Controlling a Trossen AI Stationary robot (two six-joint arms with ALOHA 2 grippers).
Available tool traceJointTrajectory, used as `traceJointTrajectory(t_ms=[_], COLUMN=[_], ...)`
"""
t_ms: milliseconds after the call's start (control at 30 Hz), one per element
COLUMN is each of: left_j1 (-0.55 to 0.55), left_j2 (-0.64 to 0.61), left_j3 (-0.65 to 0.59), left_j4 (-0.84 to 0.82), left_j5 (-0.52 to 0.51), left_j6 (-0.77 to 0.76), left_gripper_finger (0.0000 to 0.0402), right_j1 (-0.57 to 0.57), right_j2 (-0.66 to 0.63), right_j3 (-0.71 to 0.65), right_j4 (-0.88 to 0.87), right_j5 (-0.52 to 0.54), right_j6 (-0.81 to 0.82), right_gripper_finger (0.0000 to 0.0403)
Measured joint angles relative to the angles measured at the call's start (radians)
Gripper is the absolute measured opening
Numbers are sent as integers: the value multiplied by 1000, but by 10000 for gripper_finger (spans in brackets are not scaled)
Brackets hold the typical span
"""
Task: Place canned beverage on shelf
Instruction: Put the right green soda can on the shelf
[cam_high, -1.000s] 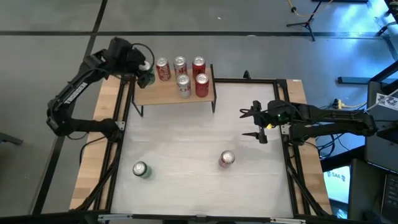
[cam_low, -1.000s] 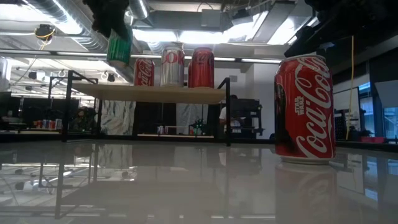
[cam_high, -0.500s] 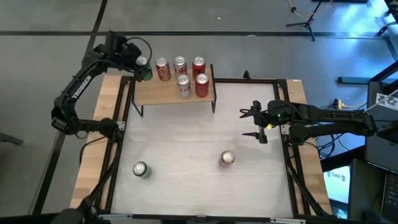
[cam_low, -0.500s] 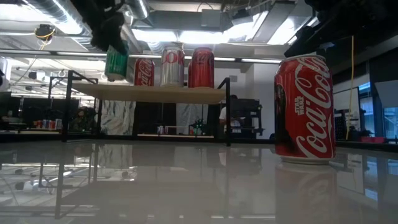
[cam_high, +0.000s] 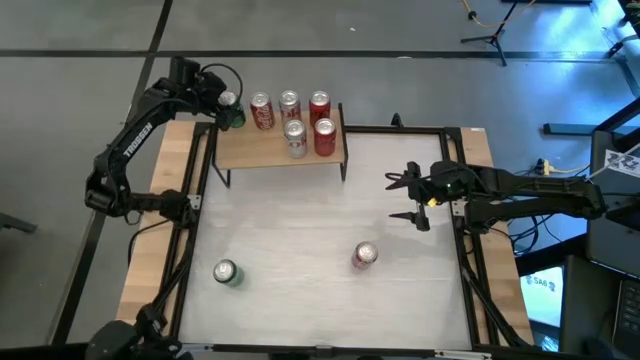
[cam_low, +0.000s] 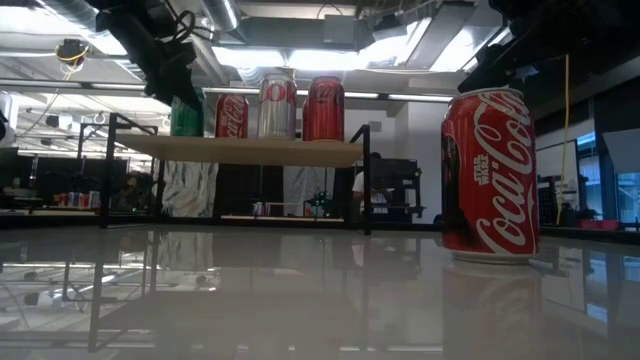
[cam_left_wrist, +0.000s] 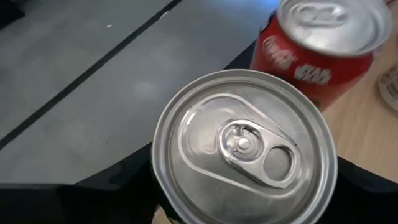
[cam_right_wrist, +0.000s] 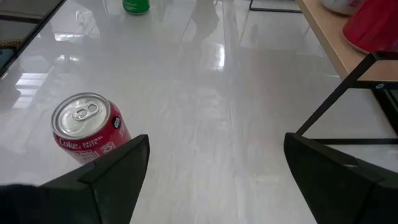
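**Holding a green can at the shelf's left end**

Going from left to right, the left gripper (cam_high: 226, 107) comes first. It is clamped on a green can (cam_high: 232, 110) at the far left end of the shelf (cam_high: 262, 147). From the low view, the green can (cam_low: 186, 113) stands upright with its bottom at the board, just beside a red can (cam_low: 232, 115). Whether it touches the board, I cannot tell.

Five more cans stand on the shelf. Three are in the back row (cam_high: 289, 102) and two are in front (cam_high: 309, 136).

Down on the white bench (cam_high: 300, 225) stands another green can (cam_high: 227, 272) near the front left. A red can (cam_high: 365, 255) stands more to the right.

The right gripper (cam_high: 410, 197) waits over the right side of the bench. Its fingers are wide apart and hold nothing.
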Motion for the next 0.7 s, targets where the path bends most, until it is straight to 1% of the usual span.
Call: traceJointTrajectory(t_ms=[167, 400, 700], left_j1=[9, 9, 9], left_j2=[0, -1, -2], left_j3=[-37, -41, -41], left_j4=[-2, -2, -7], left_j5=[14, 17, -17], left_j6=[2, 1, -1], left_gripper_finger=[284, 285, 327], right_j1=[0, 0, 0], right_j2=[0, 0, 0], right_j3=[0, 0, 0], right_j4=[0, 0, 0], right_j5=[0, 0, 0], right_j6=[0, 0, -1], right_gripper_finger=[365, 365, 365])
